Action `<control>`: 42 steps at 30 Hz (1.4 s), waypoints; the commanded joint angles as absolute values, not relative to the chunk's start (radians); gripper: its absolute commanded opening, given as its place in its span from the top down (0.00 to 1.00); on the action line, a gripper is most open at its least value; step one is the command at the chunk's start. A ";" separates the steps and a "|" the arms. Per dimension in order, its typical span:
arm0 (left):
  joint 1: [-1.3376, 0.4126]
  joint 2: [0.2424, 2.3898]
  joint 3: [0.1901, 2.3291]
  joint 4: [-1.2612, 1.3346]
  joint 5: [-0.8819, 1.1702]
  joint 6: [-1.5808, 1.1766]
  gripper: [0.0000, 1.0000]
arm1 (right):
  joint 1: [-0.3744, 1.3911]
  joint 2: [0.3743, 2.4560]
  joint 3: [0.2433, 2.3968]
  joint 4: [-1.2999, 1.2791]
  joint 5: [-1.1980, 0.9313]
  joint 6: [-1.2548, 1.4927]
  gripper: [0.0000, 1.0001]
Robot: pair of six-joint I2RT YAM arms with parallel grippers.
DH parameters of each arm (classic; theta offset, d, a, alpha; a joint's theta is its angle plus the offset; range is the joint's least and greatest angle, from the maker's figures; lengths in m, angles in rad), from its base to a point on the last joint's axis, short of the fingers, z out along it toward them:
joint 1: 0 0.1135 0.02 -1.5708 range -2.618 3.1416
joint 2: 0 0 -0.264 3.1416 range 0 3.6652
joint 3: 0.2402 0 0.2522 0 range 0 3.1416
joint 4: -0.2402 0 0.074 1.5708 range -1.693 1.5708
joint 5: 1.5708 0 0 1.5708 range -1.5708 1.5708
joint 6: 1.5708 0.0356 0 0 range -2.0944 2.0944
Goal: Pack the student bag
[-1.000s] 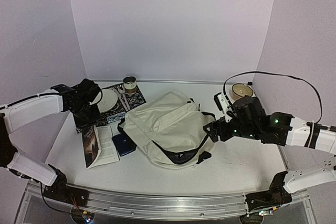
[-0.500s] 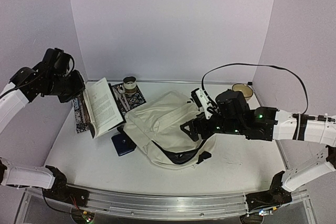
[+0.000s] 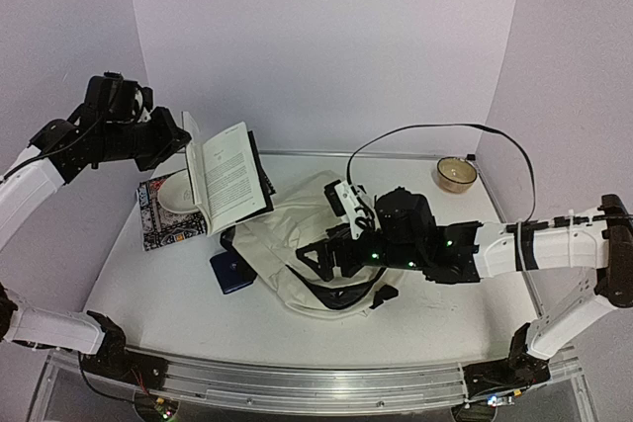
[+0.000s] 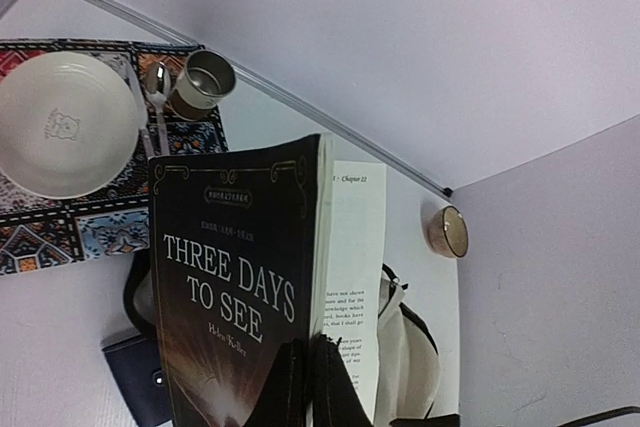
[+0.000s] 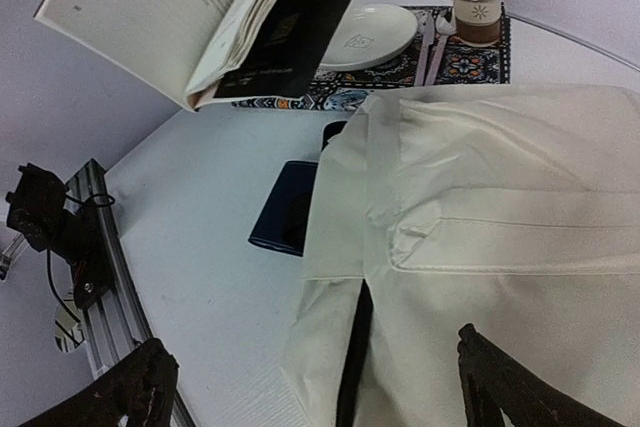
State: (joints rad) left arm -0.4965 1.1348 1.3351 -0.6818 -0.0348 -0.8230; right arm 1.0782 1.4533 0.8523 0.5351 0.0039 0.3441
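The cream student bag (image 3: 287, 244) lies in the middle of the table, and the right wrist view shows its front pocket and a dark slit of an opening (image 5: 500, 197). My left gripper (image 4: 312, 352) is shut on the lower edge of a black paperback, "Three Days to See" (image 4: 235, 277). The book (image 3: 229, 180) hangs half open in the air, above the bag's left side. My right gripper (image 5: 315, 382) is wide open, low over the bag's near left part (image 3: 321, 256), and holds nothing.
A white bowl (image 4: 65, 122), a spoon (image 4: 160, 97) and a cup (image 4: 205, 82) rest on a patterned mat (image 3: 158, 224) at the back left. A navy case (image 3: 232, 271) lies against the bag's left edge. A tan bowl (image 3: 456, 173) stands back right.
My left arm has lifted the book off the table and carried it up and to the right. My right arm has swung left over the bag and its jaws have spread wider.
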 commanded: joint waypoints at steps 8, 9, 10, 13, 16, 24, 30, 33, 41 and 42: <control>-0.610 1.236 1.276 -0.306 0.086 -0.893 1.00 | 1.091 1.664 0.816 0.991 -0.028 0.442 0.02; -0.624 1.242 1.278 -0.296 0.080 -0.894 1.00 | 1.091 1.677 0.817 1.012 -0.023 0.438 0.02; -0.640 1.248 1.279 -0.288 0.071 -0.896 1.00 | 1.091 1.686 0.819 1.026 -0.018 0.430 0.02; -0.669 1.271 1.280 -0.264 0.069 -0.900 1.00 | 1.091 1.717 0.828 1.066 -0.008 0.412 0.02; -0.677 1.293 1.267 -0.248 0.071 -0.909 1.00 | 1.091 1.726 0.828 1.120 -0.026 0.406 0.02; -0.694 1.360 1.222 -0.211 0.044 -0.941 1.00 | 1.091 1.697 0.815 1.159 -0.016 0.371 0.02; -0.723 1.446 1.243 -0.184 0.044 -0.961 1.00 | 1.092 1.712 0.825 1.148 0.000 0.365 0.02; -0.736 1.488 1.262 -0.169 0.044 -0.974 1.00 | 1.092 1.722 0.837 1.131 -0.003 0.372 0.02; -0.764 1.585 1.315 -0.142 0.037 -1.001 1.00 | 1.095 1.732 0.855 1.052 0.067 0.384 0.02; -0.768 1.596 1.323 -0.139 0.038 -1.003 1.00 | 1.096 1.733 0.861 1.028 0.094 0.386 0.02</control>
State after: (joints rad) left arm -0.7549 1.5672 1.2444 -0.2239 0.0498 -0.9748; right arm 1.0893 1.7264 0.8198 1.0642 0.0085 0.3828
